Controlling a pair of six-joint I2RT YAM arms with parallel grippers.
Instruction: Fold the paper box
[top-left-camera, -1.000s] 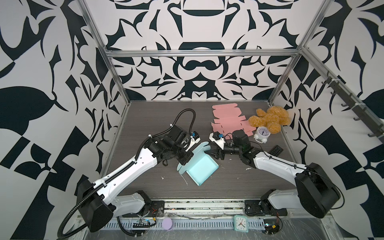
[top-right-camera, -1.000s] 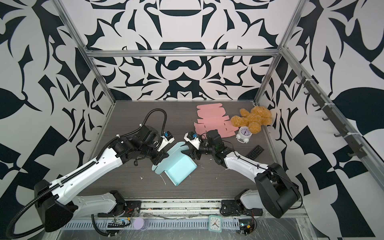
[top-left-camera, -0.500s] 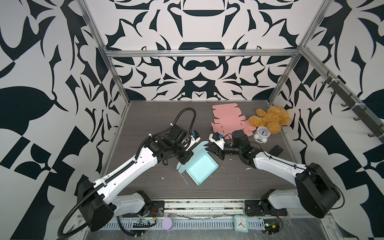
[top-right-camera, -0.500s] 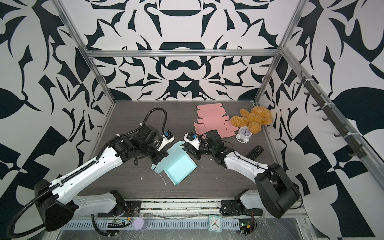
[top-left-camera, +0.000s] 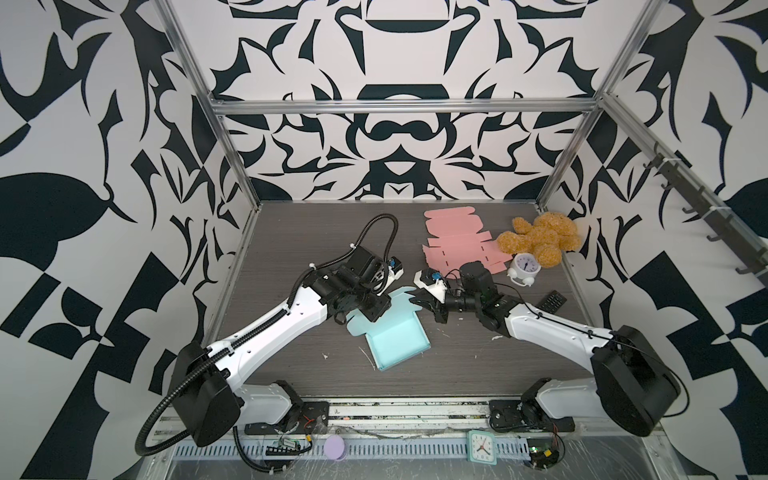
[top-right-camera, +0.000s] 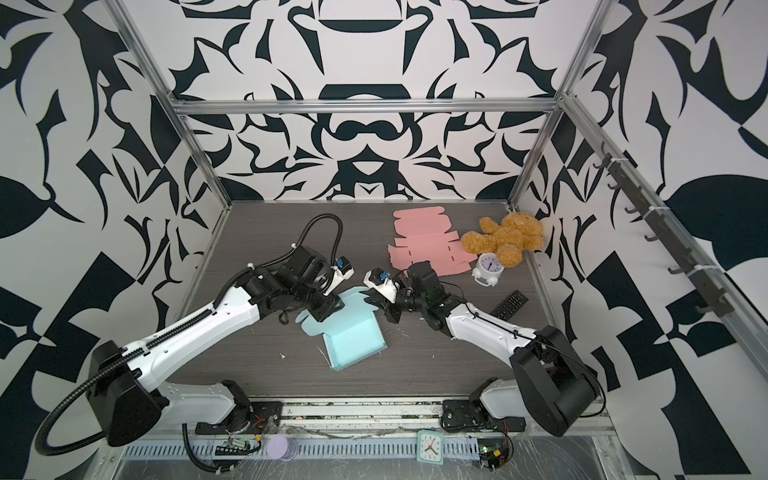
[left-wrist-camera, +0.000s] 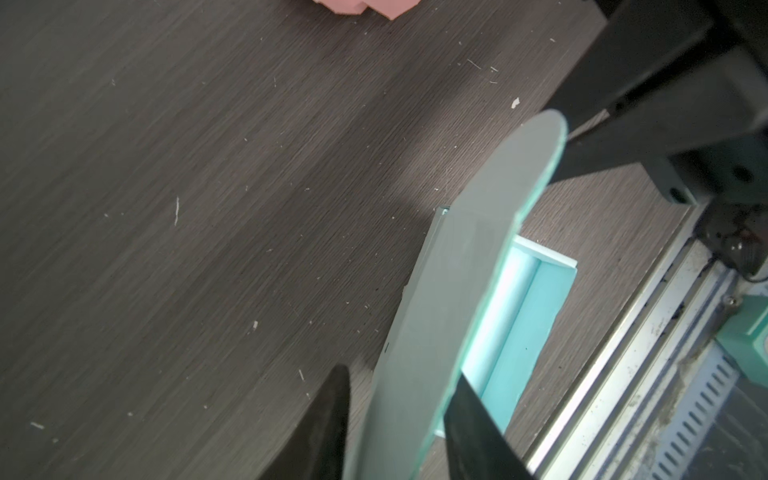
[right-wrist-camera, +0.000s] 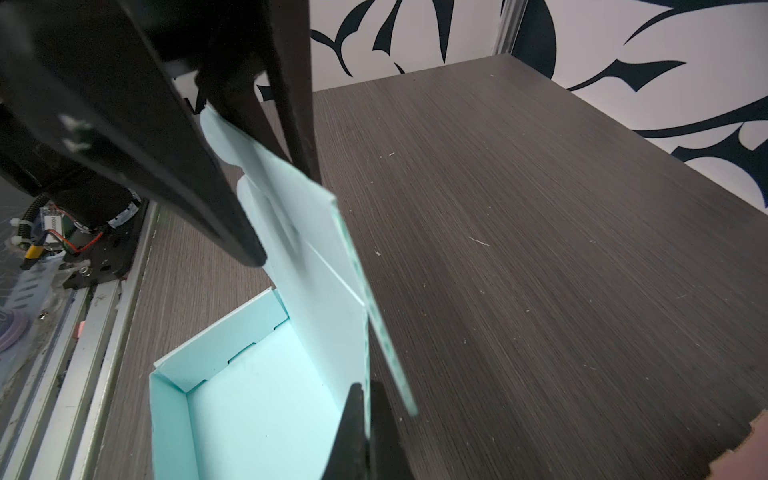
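The teal paper box (top-left-camera: 399, 338) sits on the dark wood-grain counter (top-left-camera: 291, 232) near its middle, between the two arms, in both top views; its tray end, toward the front rail, has low walls folded up, and its lid panel (right-wrist-camera: 316, 266) rises tilted from the far edge of the tray. The right tool (right-wrist-camera: 361, 419) is closed and pinches the side edge of that lid panel, its two fingers pressed together on the thin card in the right wrist view. The left tool (left-wrist-camera: 399, 386) stands open astride the other side of the lid panel: one finger is clear of the grey back of the card with a gap showing, the other is close against the teal side. In a top view both tools meet over the far end of the box (top-right-camera: 353, 336). Behind them a flat pink box blank (top-left-camera: 457, 245) lies on the counter, with a tan teddy bear (top-left-camera: 540, 237), a small white alarm clock (top-left-camera: 525, 268) and a black remote (top-left-camera: 552, 301) toward the right wall
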